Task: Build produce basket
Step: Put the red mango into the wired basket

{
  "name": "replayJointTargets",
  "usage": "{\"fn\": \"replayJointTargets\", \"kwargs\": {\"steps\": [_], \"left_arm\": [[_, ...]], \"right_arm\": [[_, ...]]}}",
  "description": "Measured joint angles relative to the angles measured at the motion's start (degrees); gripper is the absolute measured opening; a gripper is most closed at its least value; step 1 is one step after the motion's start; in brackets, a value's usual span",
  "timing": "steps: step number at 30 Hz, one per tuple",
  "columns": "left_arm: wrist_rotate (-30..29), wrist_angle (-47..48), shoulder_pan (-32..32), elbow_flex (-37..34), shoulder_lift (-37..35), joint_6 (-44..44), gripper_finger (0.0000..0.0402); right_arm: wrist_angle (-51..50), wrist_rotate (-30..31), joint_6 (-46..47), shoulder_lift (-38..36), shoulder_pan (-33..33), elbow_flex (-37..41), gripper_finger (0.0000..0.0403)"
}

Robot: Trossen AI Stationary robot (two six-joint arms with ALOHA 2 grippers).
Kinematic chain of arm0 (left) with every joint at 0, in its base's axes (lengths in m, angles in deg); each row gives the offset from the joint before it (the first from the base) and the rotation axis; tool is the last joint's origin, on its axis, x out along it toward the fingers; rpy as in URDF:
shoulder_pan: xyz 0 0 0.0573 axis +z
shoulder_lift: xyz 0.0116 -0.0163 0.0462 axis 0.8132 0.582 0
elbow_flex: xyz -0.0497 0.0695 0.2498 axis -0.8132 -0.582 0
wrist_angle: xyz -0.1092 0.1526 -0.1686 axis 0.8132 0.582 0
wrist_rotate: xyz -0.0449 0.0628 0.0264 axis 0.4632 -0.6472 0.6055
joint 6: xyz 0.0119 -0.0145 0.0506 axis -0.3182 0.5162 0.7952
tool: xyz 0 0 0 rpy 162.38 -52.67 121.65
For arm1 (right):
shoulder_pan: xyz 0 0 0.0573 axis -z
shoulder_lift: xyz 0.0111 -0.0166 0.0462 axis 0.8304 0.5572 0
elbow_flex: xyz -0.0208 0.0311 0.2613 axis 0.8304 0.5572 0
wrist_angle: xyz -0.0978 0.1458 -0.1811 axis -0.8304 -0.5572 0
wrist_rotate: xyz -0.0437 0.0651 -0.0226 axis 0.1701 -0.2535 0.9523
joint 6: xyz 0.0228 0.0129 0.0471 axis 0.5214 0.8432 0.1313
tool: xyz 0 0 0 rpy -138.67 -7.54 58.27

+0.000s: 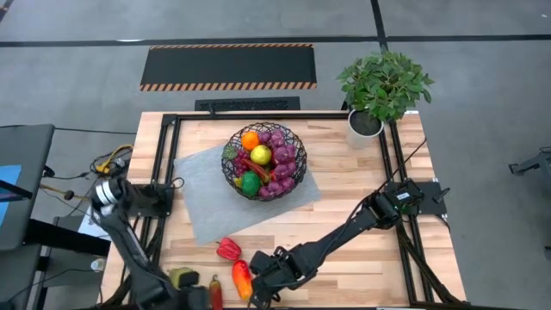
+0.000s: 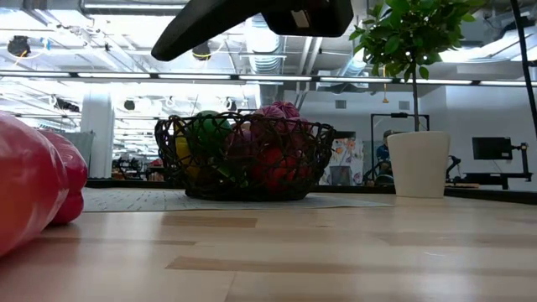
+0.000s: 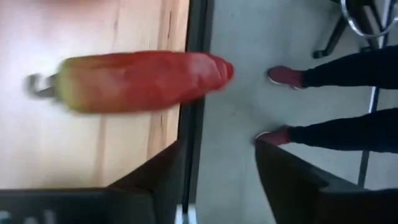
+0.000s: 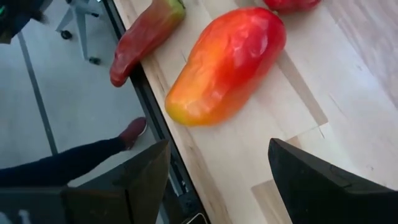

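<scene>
- Ahead of my right gripper [image 4: 217,180], between its spread fingers, the red-orange mango-like fruit [image 4: 227,62] lies on bare wood with nothing blocking the way to it.
- Just beyond that fruit a long red pepper [image 4: 146,37] lies over the table's edge rail [image 4: 158,112], so there is little room on that side.
- Past the rail is open floor, where a person's leg and red shoe [image 4: 132,132] stand near.
- My left gripper [image 3: 217,180] hangs over the same edge, with the pepper just ahead of its fingers.
- Farther in, the basket [image 1: 264,161] and the potted plant [image 1: 383,90] stand well apart from both hands, with a red bell pepper and a grey mat between the hands and the basket.
</scene>
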Motion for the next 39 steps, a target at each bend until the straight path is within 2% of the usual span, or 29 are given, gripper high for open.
{"fn": "replayJointTargets", "kwargs": {"steps": [3, 7, 13, 17, 21, 25, 31, 35, 39], "left_arm": [[3.0, -3.3, 2.2, 0.8, 4.7, 0.0, 0.0145], [2.5, -7.2, 3.5, 1.1, 6.6, -0.3, 0.0096], [-0.2, -3.3, 5.2, 1.1, 6.7, -3.5, 0.0038], [-6.6, -1.3, 6.7, 1.1, 6.7, -1.5, 0.0013], [-10.6, -1.0, 11.0, 1.1, 6.7, 3.3, 0.0002], [-12.0, -1.2, 15.8, 1.1, 6.7, 8.0, 0.0003], [-11.0, -2.5, 20.2, 1.1, 6.7, 10.8, 0.0001], [-11.2, -4.3, 20.6, 1.0, 6.7, 13.0, 0.0001], [-12.1, -4.7, 20.8, 1.0, 6.7, 13.4, 0.0001]], "right_arm": [[0.0, 0.0, -0.1, 0.0, -0.4, 0.0, 0.0291], [0.0, 0.0, -0.2, 0.0, -1.1, 0.0, 0.0291], [0.2, 0.0, 0.0, 0.0, -2.7, 0.0, 0.0291], [-0.4, 0.4, 0.0, 0.0, -3.2, 0.0, 0.0291], [-1.0, 1.0, 0.1, 0.0, -3.2, 0.0, 0.0291], [-0.6, 1.5, 0.4, 0.0, -3.1, 0.0, 0.0291], [-9.2, 8.5, 4.2, 0.0, -2.2, 0.0, 0.0291], [-13.4, 11.7, -1.7, -0.4, -2.0, 0.0, 0.0291], [-13.3, 8.9, -8.9, -0.5, -1.4, 0.0, 0.0291]]}}
